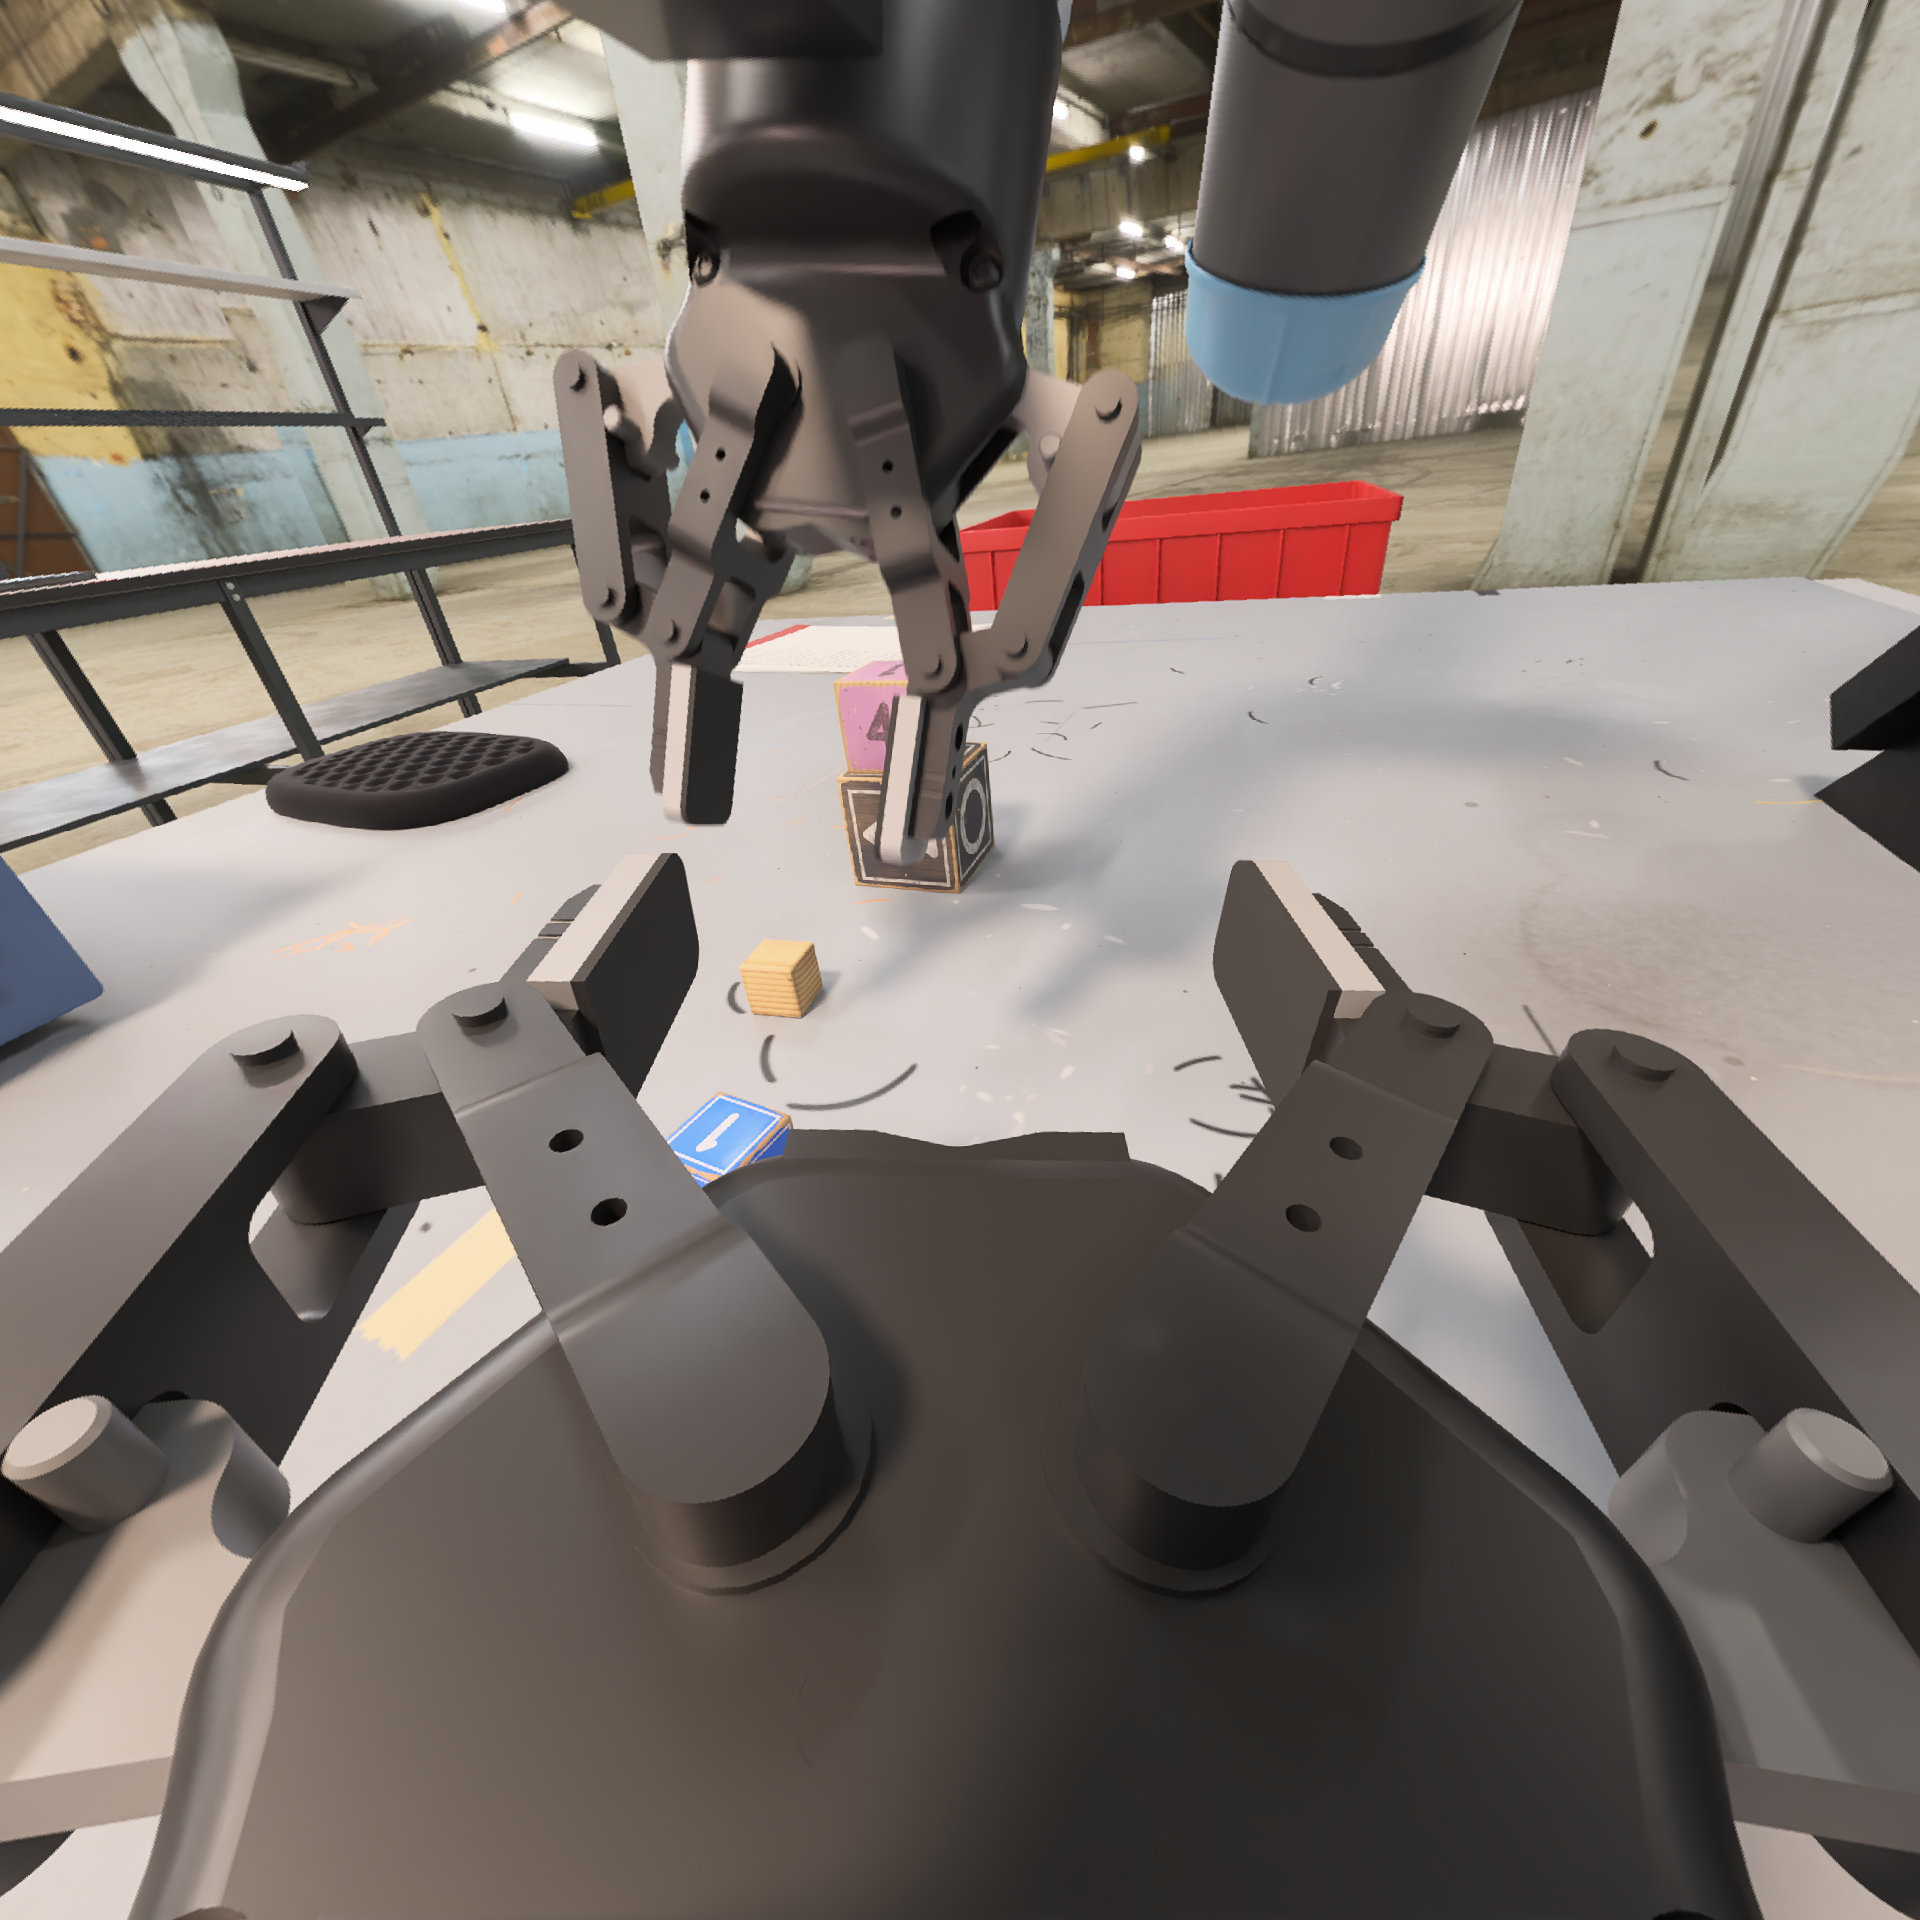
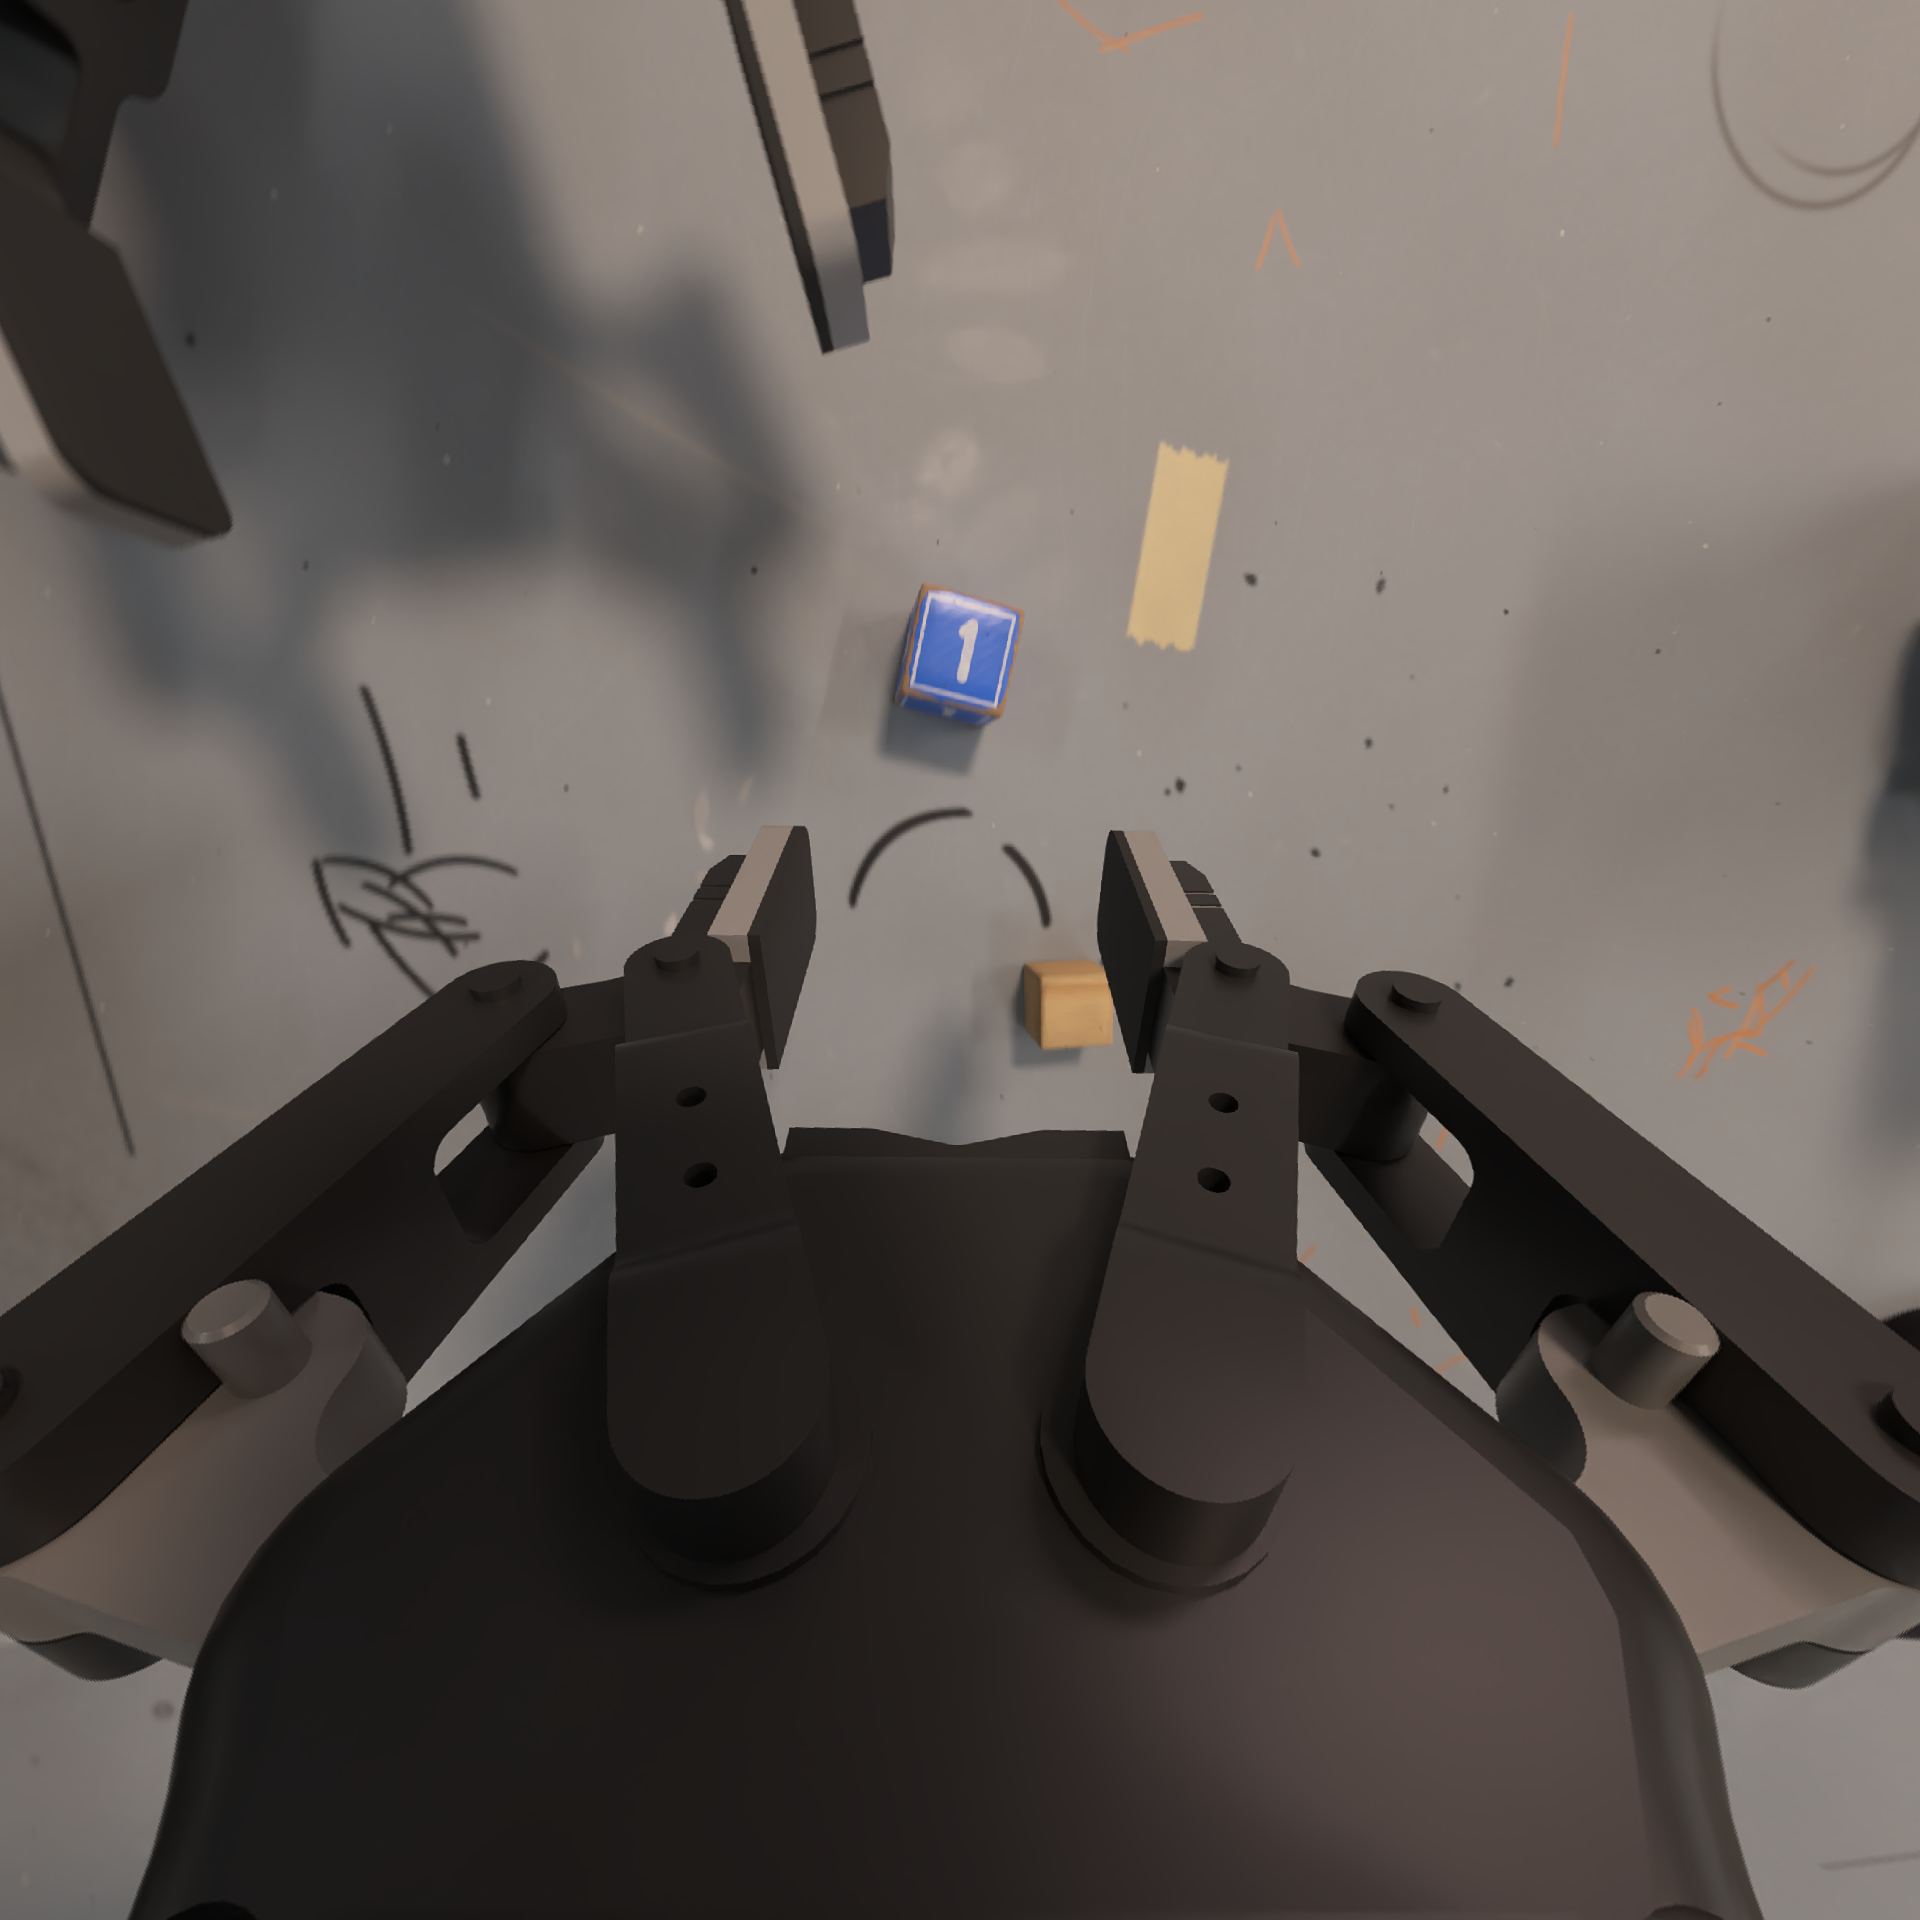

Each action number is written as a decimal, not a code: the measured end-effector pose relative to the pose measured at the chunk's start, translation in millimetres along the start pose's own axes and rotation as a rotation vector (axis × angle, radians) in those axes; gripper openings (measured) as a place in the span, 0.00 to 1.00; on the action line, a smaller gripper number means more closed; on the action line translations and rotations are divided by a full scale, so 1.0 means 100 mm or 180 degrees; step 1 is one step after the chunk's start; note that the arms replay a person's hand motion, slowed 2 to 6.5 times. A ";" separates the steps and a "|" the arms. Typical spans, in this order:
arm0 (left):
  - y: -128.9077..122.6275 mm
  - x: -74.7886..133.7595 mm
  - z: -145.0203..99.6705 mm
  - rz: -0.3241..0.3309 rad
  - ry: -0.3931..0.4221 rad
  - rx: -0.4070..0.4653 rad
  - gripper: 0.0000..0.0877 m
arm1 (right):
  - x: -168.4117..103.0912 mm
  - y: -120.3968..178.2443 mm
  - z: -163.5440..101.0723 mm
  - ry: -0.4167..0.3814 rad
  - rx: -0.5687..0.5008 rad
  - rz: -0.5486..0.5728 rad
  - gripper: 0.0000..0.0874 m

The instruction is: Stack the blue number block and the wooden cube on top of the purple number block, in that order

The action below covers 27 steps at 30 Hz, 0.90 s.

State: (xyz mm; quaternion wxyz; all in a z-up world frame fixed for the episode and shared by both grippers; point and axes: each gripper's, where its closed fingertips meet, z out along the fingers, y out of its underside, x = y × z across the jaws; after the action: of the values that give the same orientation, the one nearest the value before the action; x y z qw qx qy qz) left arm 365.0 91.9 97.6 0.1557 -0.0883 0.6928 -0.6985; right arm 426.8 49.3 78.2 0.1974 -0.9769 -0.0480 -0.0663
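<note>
The blue number block [image 2: 961,655] lies on the grey table, ahead of my right gripper [image 2: 961,914], which is open, empty and pointing down. The wooden cube [image 2: 1065,1003] sits on the table just inside its right finger. In the left wrist view the wooden cube [image 1: 781,977] and the blue block [image 1: 727,1138] lie below my left gripper [image 1: 961,935], which is open and empty. The right gripper [image 1: 800,821] hangs beyond the cube. The purple number block [image 1: 868,717] shows above a dark patterned block [image 1: 914,831]. I cannot tell whether it rests on it or stands behind it.
A red bin [image 1: 1247,540] stands past the table's far edge. A black perforated pad [image 1: 416,774] lies far left, next to a metal shelf rack [image 1: 208,582]. A blue object [image 1: 31,966] is at the left edge and a dark object [image 1: 1881,696] at the right. A tape strip [image 2: 1179,545] marks the table.
</note>
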 end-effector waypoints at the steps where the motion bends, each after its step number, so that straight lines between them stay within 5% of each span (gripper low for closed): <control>1: 0.00 0.00 0.00 -0.0007 -0.0002 0.0004 0.97 | 0.00 -0.02 0.05 0.0004 0.0021 0.0049 0.57; 12: -0.01 -0.01 -0.01 -0.0019 -0.0009 0.0021 0.97 | 0.01 -0.17 0.44 0.0095 0.0273 0.0548 0.52; 27: 0.00 0.00 -0.01 0.0001 0.0004 0.0003 0.97 | 0.00 -0.18 0.69 0.0111 0.0351 0.0690 0.47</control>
State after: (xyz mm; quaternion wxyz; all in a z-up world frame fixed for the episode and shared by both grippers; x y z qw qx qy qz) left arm 364.7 92.4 97.8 0.1554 -0.0877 0.6926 -0.6989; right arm 431.8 92.3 22.2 0.2577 -0.9627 0.0577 -0.0587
